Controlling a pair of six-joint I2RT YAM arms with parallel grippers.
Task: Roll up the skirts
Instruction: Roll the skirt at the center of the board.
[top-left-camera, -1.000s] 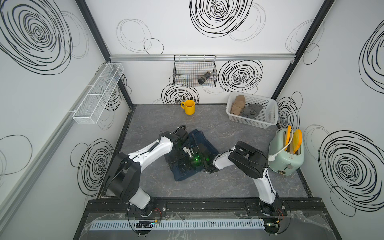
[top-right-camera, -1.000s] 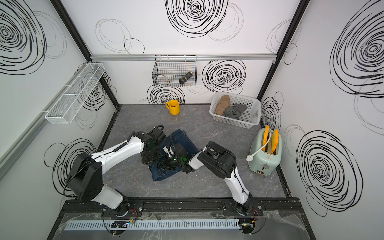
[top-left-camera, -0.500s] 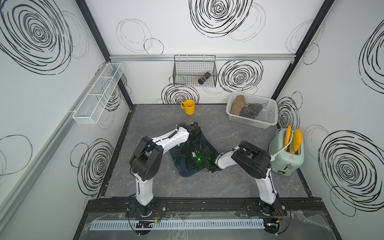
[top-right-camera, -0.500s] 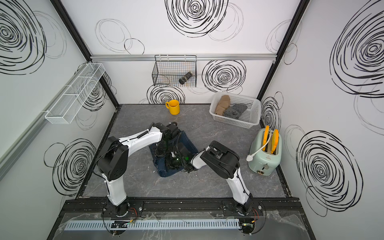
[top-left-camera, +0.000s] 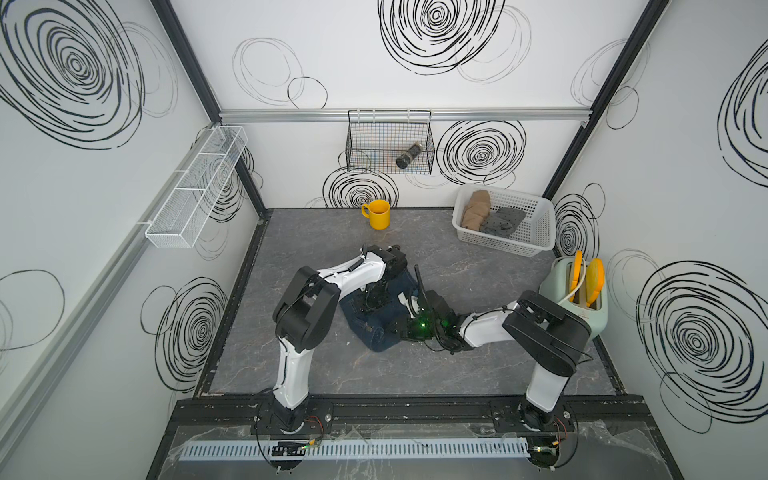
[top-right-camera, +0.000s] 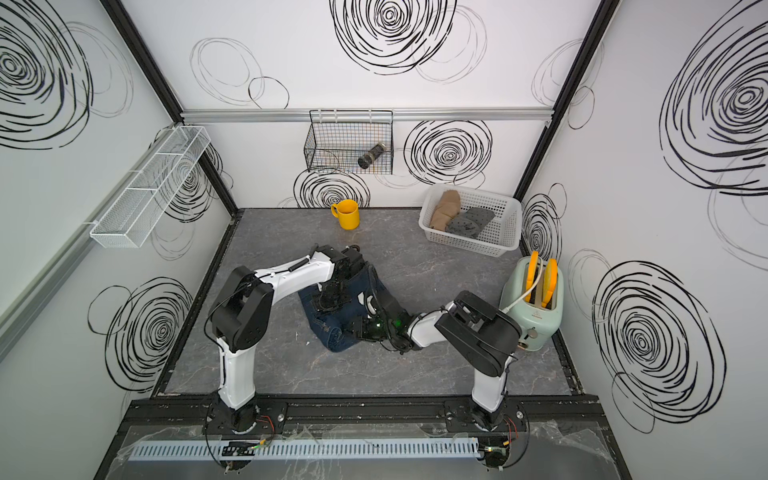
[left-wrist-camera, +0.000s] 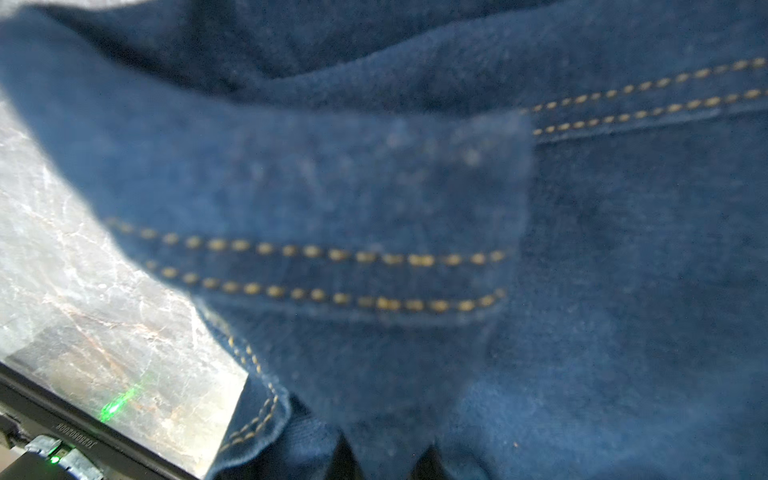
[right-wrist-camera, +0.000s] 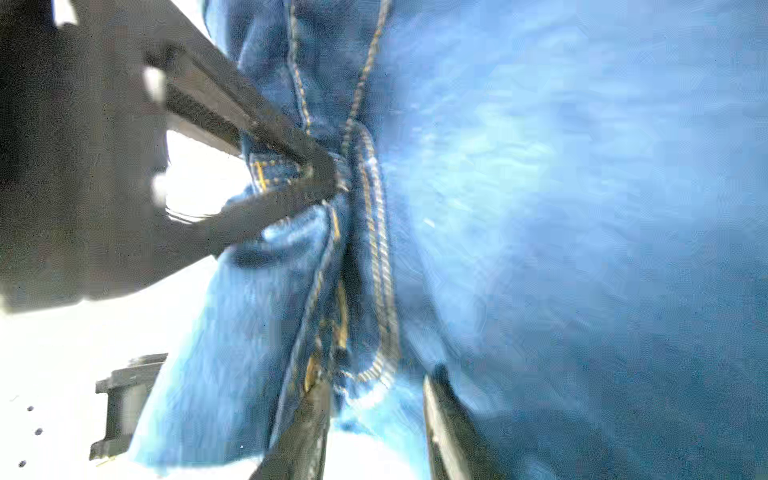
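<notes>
1. Surface (top-left-camera: 457, 374): grey, marble-veined and flat. Both arms reach over its middle.
2. Denim skirt (top-left-camera: 376, 328): dark blue with tan double stitching. It lies crumpled mid-surface under both claws, which hide part of it.
3. White plastic lattice basket (top-left-camera: 536, 232), far right corner: holds the tan skirt (top-left-camera: 476, 210) and the grey dotted skirt (top-left-camera: 500, 222), bundled and touching.
4. Black wire basket (top-left-camera: 374, 149) hangs on the back wall. Mint toaster (top-left-camera: 582, 307) stands at the right edge, well apart from the denim. Yellow mug (top-left-camera: 379, 215) sits near the back wall.
5. Left claw (right-wrist-camera: 332, 174): closed, pinching a stitched fold of the denim skirt.
6. Right claw (right-wrist-camera: 378, 378): part open, fingers either side of the hem, gripping nothing.
7. Black bar (left-wrist-camera: 75, 430), left wrist view: carries what is probably small print, too blurred to read.
</notes>
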